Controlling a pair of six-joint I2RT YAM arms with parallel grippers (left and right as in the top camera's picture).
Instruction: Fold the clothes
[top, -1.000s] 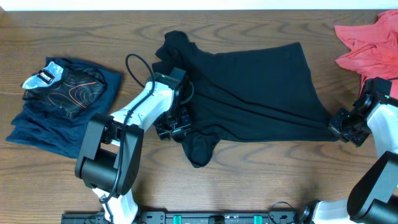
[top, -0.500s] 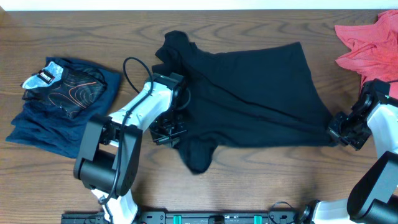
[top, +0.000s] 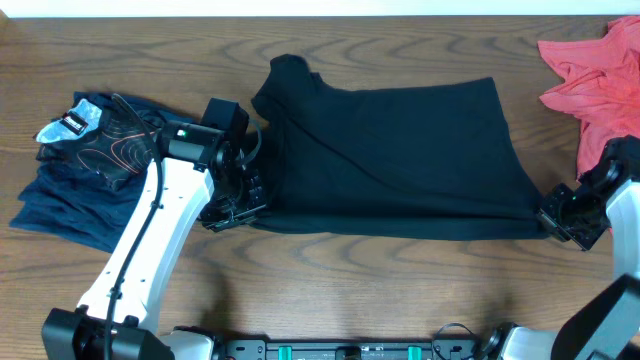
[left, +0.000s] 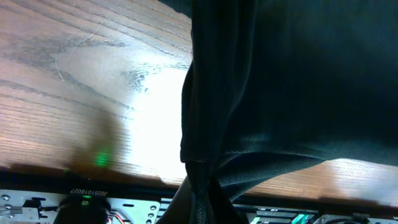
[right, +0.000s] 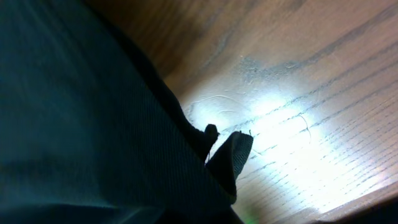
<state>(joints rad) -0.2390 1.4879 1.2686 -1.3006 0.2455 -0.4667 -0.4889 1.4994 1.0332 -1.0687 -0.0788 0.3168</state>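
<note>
Overhead view only: black T-shirt (top: 390, 150) spread flat mid-frame on wooden table (top: 400, 300); navy pile (top: 70, 205) at left; pink garment (top: 590, 70) upper right. At the shirt's lower-left corner, left gripper (top: 235, 208); at its lower-right corner, right gripper (top: 553, 215). Wrist views only: hem fabric drawn into each pincer, both clamped on cloth, fingers hidden.

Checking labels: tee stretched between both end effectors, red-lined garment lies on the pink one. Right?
No. Overhead shows the red-lined garment lies on the navy garment, not the pink one. The tee is stretched between the left end effector and right end effector.
</note>
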